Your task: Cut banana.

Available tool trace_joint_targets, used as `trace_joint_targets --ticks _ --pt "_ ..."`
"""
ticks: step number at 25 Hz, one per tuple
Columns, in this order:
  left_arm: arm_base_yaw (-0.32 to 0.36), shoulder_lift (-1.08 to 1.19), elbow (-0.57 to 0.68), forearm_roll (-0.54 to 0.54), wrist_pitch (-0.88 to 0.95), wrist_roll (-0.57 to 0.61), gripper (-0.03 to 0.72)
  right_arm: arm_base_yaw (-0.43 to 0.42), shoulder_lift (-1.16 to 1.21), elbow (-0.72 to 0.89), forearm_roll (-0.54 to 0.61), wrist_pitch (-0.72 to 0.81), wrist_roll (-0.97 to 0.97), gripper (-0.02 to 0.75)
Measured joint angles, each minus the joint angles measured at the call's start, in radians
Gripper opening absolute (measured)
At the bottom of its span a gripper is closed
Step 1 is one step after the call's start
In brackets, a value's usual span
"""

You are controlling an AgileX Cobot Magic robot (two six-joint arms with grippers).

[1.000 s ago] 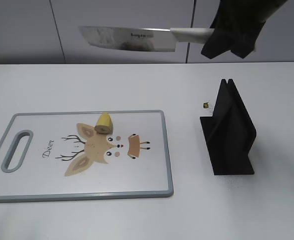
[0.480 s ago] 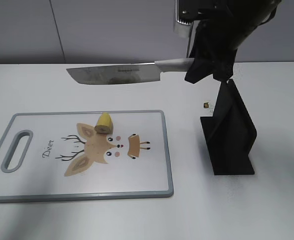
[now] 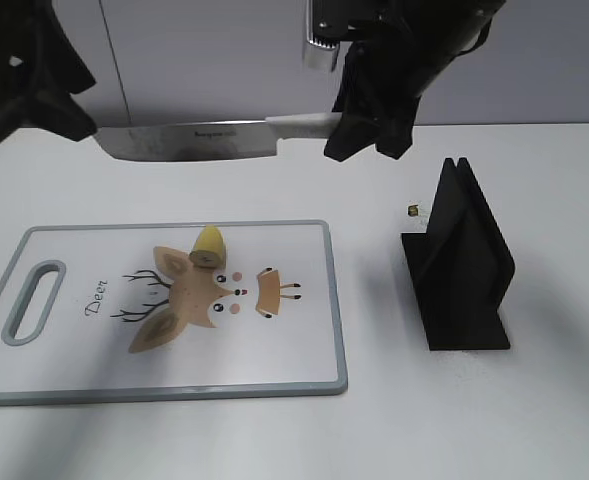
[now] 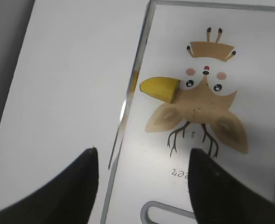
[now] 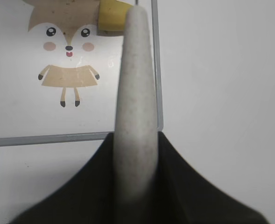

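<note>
Banana (image 3: pixel 209 246): one short yellow stub with a flat cut face, lying on the deer-print cutting board (image 3: pixel 304 370) near its far edge, over the deer's ear. One knife (image 3: pixel 189 140) hangs level above the tabletop (image 3: pixel 534 420), its pale handle clenched in the right pincer (image 3: pixel 366 125). The left pincer (image 4: pixel 142 179) hovers released, empty. One black stand (image 3: pixel 461 265) sits well right of the board.

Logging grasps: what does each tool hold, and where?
Right tool holds the knife by its white handle. Left tool is open, empty.
</note>
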Motion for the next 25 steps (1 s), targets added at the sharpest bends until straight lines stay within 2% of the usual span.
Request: trace_joint_targets --ticks 13,16,19,23,25 --pt "-0.005 0.191 -0.003 0.010 -0.064 0.024 0.585 0.000 0.047 -0.005 0.024 0.013 -0.062 0.159" --pt "-0.005 0.206 -0.004 0.009 -0.064 0.024 0.539 0.000 0.067 -0.007 0.032 0.016 -0.063 0.159" --pt "-0.006 0.217 -0.004 0.009 -0.065 0.024 0.391 0.000 0.077 -0.007 0.048 0.017 -0.064 0.159" --pt "-0.006 0.230 -0.005 0.008 -0.064 0.024 0.090 0.000 0.082 -0.007 0.064 0.016 -0.065 0.159" --pt "-0.006 0.232 -0.005 0.010 -0.061 0.029 0.011 0.000 0.084 -0.007 0.066 0.015 -0.065 0.159"
